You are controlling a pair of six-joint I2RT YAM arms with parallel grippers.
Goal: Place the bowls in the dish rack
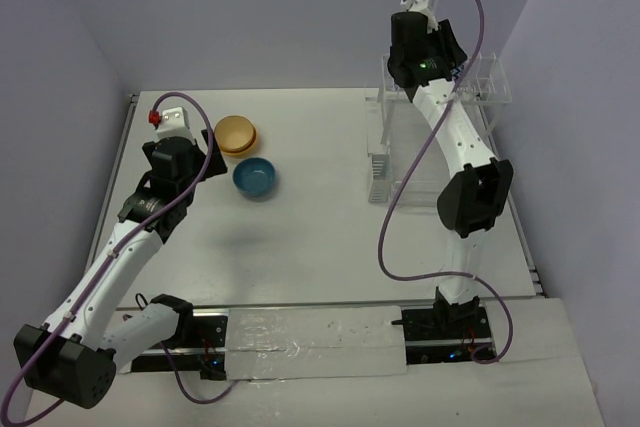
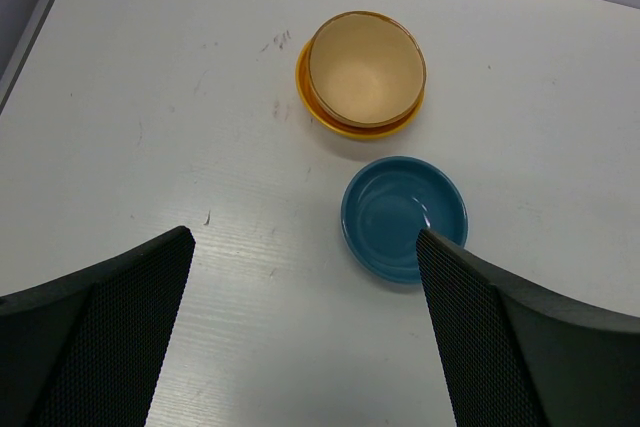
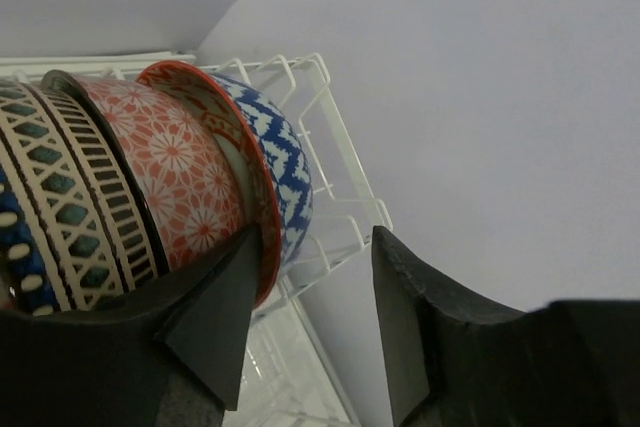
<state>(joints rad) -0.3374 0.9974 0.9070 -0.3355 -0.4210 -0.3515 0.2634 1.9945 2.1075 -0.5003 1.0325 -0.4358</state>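
Note:
A plain teal bowl [image 1: 255,178] sits upright on the white table, also in the left wrist view [image 2: 403,215]. Behind it a speckled tan bowl [image 2: 365,69] is nested in an orange-yellow bowl [image 1: 238,135]. My left gripper [image 2: 305,247] is open and empty, above the table just left of these bowls [image 1: 178,152]. The dish rack [image 1: 440,137] stands at the back right. On its upper wire row [image 3: 330,117] stand a blue-white bowl [image 3: 290,162], a pink bowl [image 3: 175,162] and a brown patterned bowl [image 3: 80,197], all on edge. My right gripper [image 3: 315,237] is open and empty beside the pink bowl's rim, high over the rack [image 1: 425,47].
Walls close in at the back and on both sides. A metal rail [image 1: 115,187] runs along the table's left edge. A clear plastic sheet [image 1: 310,342] lies at the near edge between the arm bases. Purple cables [image 1: 385,237] hang off both arms.

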